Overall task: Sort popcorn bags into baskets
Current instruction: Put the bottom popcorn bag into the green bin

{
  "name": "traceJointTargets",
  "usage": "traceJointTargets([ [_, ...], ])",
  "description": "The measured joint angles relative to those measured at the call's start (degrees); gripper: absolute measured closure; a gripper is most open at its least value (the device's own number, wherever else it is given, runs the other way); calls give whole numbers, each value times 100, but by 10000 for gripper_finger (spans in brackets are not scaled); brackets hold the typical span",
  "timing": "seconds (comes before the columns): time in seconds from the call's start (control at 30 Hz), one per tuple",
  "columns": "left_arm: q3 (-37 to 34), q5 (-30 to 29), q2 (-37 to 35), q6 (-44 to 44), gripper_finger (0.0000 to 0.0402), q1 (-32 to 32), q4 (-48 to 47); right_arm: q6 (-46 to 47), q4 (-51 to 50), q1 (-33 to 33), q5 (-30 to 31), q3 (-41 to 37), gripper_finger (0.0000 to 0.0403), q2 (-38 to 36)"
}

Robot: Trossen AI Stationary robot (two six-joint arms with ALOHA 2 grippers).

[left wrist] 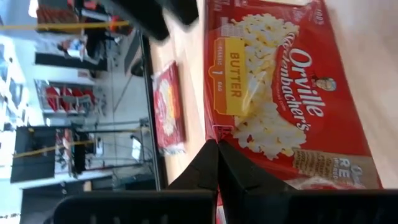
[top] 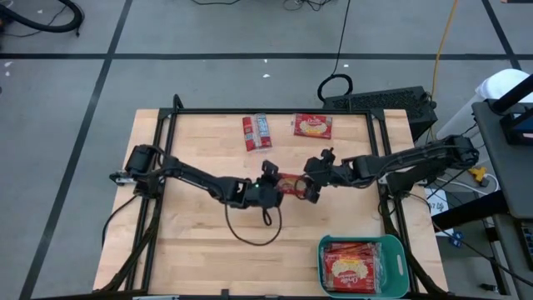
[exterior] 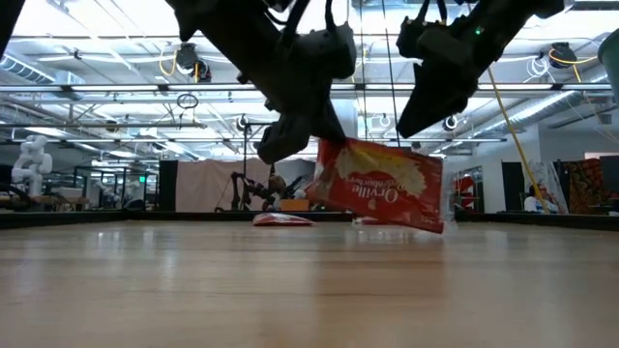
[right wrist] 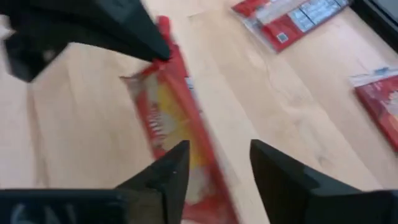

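Both arms reach inward and meet over mid-worktop. The left pincer is clamped on a popcorn bag held tilted above the wooden worktop; the right pincer, fingers parted, sits just beside that bag. Nearest, a teal basket holds stacked bags. Farther back, two bags lie flat. Beyond is a grey floor.

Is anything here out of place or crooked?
Yes. One popcorn bag hangs tilted in the air at mid-table, pinched at one edge by the left gripper, while the right gripper is open beside it. Two more bags lie outside the basket.
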Motion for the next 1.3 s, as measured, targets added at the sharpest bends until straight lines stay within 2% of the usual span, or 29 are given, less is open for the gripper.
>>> traceJointTargets([
  [0.07,0,-6,0,171,401,-82,136,-103,-5,-56,-162,0,226,2],
  [0.17,0,-7,-2,303,401,-182,260,-165,5,-122,-717,-2,211,2],
  [0.33,0,-7,-2,333,401,-251,333,-23,5,-141,-1051,-2,211,3],
  [0.63,0,-3,-9,388,401,-321,587,247,93,-139,-1511,-9,284,293],
  [0.9,0,8,-9,10,392,-332,583,258,176,-133,-1812,-9,388,361],
  [1.1,0,9,-9,-626,364,-314,659,828,205,-7,-1923,-10,388,361],
  [1.3,12,-2,-325,-1823,302,-356,380,1735,210,288,-1943,-11,398,258],
])
